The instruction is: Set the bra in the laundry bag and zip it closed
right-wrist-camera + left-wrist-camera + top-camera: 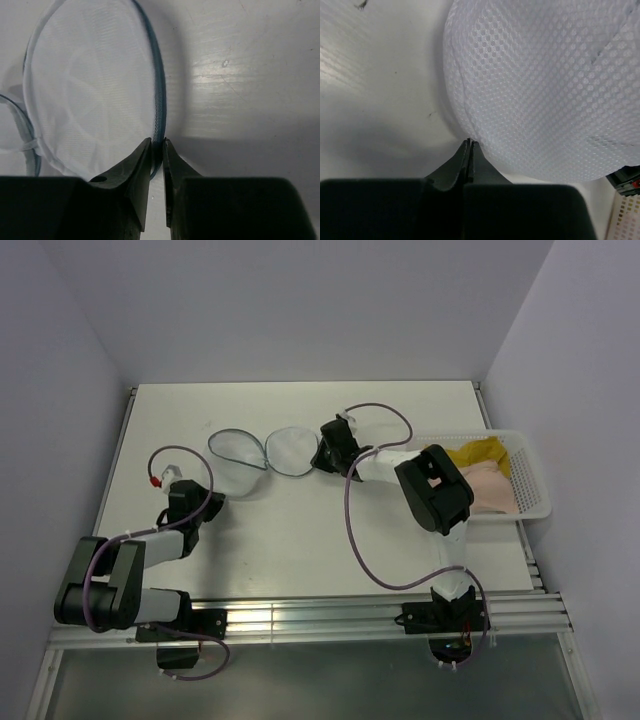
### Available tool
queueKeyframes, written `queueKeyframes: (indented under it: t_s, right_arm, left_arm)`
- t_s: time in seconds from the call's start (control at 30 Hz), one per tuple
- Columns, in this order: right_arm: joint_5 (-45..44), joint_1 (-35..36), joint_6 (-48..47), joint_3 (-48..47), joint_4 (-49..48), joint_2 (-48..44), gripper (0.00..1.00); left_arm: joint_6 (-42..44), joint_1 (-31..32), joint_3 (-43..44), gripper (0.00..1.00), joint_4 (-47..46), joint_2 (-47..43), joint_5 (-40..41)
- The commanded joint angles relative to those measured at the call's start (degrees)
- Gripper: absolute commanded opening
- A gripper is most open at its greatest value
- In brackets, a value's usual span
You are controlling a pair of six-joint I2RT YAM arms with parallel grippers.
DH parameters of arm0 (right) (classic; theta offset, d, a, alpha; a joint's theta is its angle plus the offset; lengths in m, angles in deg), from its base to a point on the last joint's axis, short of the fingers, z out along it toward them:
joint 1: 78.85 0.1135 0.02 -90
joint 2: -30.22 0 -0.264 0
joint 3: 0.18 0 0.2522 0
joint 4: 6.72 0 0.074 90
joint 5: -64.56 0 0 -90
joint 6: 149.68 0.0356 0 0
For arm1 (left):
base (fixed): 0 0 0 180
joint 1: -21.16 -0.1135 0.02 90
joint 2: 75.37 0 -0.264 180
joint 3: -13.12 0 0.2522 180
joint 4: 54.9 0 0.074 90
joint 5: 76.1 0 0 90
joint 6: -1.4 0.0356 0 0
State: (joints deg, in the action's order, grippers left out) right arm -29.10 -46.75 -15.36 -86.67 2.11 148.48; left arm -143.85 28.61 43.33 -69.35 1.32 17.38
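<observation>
Right tool [157, 142] pinching laundry bag [90, 90] zip rim [157, 100], lower centre. Left tool [469, 144] pressed together at mesh edge, seemingly gripping nothing. Suggest lifting rim slowly, avoiding slip.

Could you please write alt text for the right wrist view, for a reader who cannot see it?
The right gripper pinches the dark zip rim of the laundry bag, its two black fingers closed on the edge nearest the camera. The round, translucent white mesh bag lies on the pale table, filling the upper left of the view.
</observation>
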Motion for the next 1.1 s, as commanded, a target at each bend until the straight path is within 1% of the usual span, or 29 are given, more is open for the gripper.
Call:
queueKeyframes:
  t_s: [0.0, 0.1, 0.13, 0.2, 0.3, 0.47, 0.57, 0.6, 0.67, 0.7, 0.73, 0.77, 0.8, 0.83, 0.87, 0.9, 0.93, 0.97, 1.03, 1.07]
  right_arm:
    - [1.81, -0.19, 0.6, 2.75, -4.29, -1.79, 0.2]
    - [2.43, 0.42, 0.95, 7.58, -6.05, -5.21, 0.18]
    - [2.52, 0.77, 0.86, 8.82, -6.41, -6.1, 0.16]
    - [2.95, 1.39, 0.86, 11.98, -7.37, -8.47, 0.13]
    - [3.4, 2.88, 0.86, 14.62, -7.46, -10.76, 0.11]
    - [3.4, 5.95, 0.16, 16.57, -7.03, -14.01, 0.1]
    - [2.87, 6.4, -0.46, 16.48, -5.45, -14.98, 0.1]
    - [2.78, 6.4, -0.54, 16.57, -4.66, -15.77, 0.1]
    - [2.17, 6.49, -0.98, 16.92, -4.3, -17.7, 0.11]
    - [2.08, 6.57, -1.16, 17.27, -3.95, -18.32, 0.16]
    - [2.43, 6.66, -1.77, 17.36, -3.6, -18.76, 0.21]
    - [2.43, 6.75, -2.04, 17.1, -2.55, -19.63, 0.34]
    - [2.6, 6.75, -2.3, 17.01, -2.28, -19.99, 0.44]
    - [2.69, 6.75, -3.26, 16.83, -1.84, -20.52, 0.53]
    - [2.43, 6.66, -3.97, 16.4, -1.06, -21.57, 0.6]
    - [1.91, 6.66, -4.76, 15.61, 0.95, -22.45, 0.73]
    - [1.21, 6.58, -6.5, 15.34, 1.84, -23.41, 0.77]
    - [0.16, 6.4, -7.48, 14.73, 3.68, -25.69, 0.82]
    - [-1.25, 5.7, -9.85, 14.28, 5.1, -28.5, 0.82]
    - [-2.57, 5.44, -10.64, 14.63, 6.24, -32.09, 0.81]
  left_arm:
    - [-0.04, -0.5, 2.54, 0.0, -1.15, -0.31, 2.05]
    - [0.14, -0.5, 1.49, 0.0, 0.16, -1.88, 3.1]
    - [0.31, -0.59, 1.13, 0.0, 1.47, -2.5, 4.06]
    - [0.84, -0.94, 0.43, 0.0, 3.15, -4.78, 4.95]
    - [1.19, -1.64, -0.53, 0.0, 7.28, -8.47, 7.76]
    - [1.19, -3.31, -1.86, 0.0, 13.16, -15.5, 9.69]
    - [1.54, -3.49, -2.47, 0.0, 14.84, -19.72, 8.91]
    - [1.63, -3.49, -2.21, 0.01, 16.67, -20.95, 7.86]
    - [2.15, -3.49, -1.6, 0.05, 19.4, -25.95, 6.54]
    - [2.77, -3.49, -0.9, 0.14, 21.77, -28.23, 4.97]
    - [3.38, -3.49, -0.46, 0.21, 23.27, -33.39, 4.43]
    - [3.74, -3.49, 0.77, 0.29, 24.85, -35.97, 3.9]
    - [4.26, -3.49, 1.48, 0.48, 27.56, -38.78, 2.85]
    - [5.4, -3.4, 2.53, 0.56, 28.64, -43.59, 1.97]
    - [5.76, -3.4, 3.58, 0.64, 30.91, -45.55, 1.35]
    - [6.11, -3.4, 6.11, 0.74, 32.32, -47.31, 0.83]
    - [6.9, -3.4, 7.79, 0.77, 34.77, -49.68, -0.48]
    - [7.51, -3.4, 11.03, 0.79, 35.67, -50.22, -1.28]
    - [9.27, -3.05, 14.12, 0.8, 36.81, -50.49, -3.73]
    - [9.89, -2.0, 16.57, 0.81, 36.82, -50.41, -4.71]
